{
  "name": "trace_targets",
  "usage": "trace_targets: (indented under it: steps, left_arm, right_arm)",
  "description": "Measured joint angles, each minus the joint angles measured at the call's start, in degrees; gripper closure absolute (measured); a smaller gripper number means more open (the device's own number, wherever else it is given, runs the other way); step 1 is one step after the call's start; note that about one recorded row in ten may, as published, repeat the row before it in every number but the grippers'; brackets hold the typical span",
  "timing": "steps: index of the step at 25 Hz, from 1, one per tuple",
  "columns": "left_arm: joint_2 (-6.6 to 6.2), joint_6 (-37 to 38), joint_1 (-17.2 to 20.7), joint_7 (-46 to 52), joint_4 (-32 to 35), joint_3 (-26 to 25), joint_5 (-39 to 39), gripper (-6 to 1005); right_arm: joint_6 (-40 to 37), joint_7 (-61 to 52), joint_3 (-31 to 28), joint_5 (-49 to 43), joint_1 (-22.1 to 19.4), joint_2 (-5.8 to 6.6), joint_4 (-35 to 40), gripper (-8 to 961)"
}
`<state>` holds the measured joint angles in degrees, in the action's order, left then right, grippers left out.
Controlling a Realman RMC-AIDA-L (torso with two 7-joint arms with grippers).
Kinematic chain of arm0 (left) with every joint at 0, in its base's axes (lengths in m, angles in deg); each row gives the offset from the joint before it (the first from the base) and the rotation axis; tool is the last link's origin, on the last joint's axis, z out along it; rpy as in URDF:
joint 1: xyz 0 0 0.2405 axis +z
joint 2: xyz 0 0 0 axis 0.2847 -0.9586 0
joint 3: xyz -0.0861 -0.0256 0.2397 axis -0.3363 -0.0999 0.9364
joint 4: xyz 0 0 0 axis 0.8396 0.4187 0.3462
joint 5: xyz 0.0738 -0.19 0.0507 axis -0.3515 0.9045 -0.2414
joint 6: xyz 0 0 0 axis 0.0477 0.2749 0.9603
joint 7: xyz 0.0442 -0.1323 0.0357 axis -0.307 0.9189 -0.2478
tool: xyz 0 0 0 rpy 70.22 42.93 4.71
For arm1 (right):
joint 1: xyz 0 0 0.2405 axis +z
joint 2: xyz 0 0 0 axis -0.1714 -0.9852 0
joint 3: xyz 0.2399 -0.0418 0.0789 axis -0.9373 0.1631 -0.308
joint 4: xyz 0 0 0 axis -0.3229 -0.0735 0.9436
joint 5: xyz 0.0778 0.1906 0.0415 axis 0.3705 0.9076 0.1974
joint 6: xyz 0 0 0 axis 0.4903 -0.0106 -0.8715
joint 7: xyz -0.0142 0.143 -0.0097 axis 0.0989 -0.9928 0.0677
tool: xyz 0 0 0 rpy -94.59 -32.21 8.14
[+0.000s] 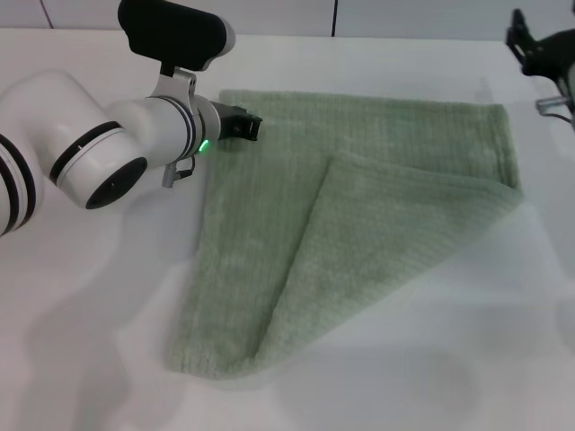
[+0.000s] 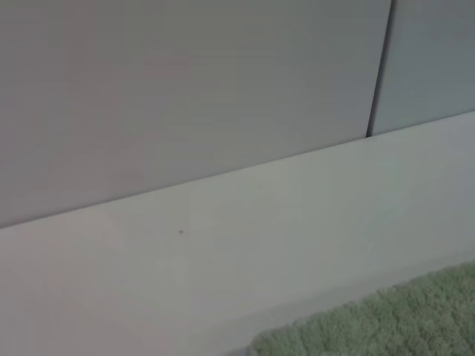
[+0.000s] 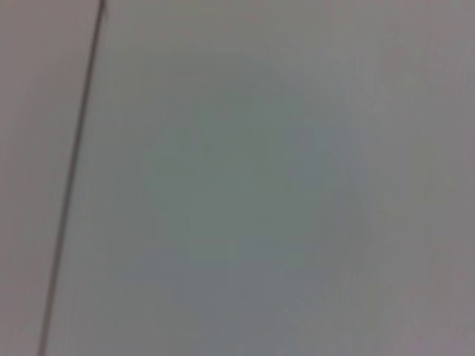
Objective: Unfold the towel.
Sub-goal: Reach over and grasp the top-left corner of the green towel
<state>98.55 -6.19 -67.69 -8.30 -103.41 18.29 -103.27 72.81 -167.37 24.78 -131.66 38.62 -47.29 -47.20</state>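
The pale sage-green towel (image 1: 359,224) lies on the white table (image 1: 90,341) in the head view. One corner is folded over diagonally, making a triangular flap (image 1: 359,260) across its front right part. My left gripper (image 1: 247,127) is at the towel's far left corner, low over its edge. A strip of the towel's edge shows in the left wrist view (image 2: 386,322). My right gripper (image 1: 544,54) is raised at the far right, off the towel. The right wrist view shows only a pale surface.
A grey wall with a dark seam (image 2: 378,67) stands behind the table. Bare table surface lies left of the towel and in front of it.
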Motion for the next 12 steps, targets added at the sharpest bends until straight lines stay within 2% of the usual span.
trace_targets:
  steps: [7, 8, 9, 10, 12]
  left_arm:
    - [0.0, 0.3, 0.2, 0.3, 0.2, 0.0, 0.0, 1001]
    - [0.0, 0.3, 0.2, 0.3, 0.2, 0.0, 0.0, 1001]
    - [0.0, 0.3, 0.2, 0.3, 0.2, 0.0, 0.0, 1001]
    - [0.0, 0.3, 0.2, 0.3, 0.2, 0.0, 0.0, 1001]
    - [0.0, 0.3, 0.2, 0.3, 0.2, 0.0, 0.0, 1001]
  right_arm:
    - [-12.7, -1.3, 0.4, 0.1, -1.7, 0.04, 13.0, 199]
    - [-15.6, -1.6, 0.4, 0.1, -2.0, 0.09, 15.2, 199]
    - [-21.9, -1.8, 0.2, 0.1, -2.3, 0.22, 19.9, 199]
    - [-21.9, -1.8, 0.2, 0.1, -2.3, 0.22, 19.9, 199]
    - [-27.5, -1.8, -0.1, 0.1, -2.4, 0.3, 23.7, 199]
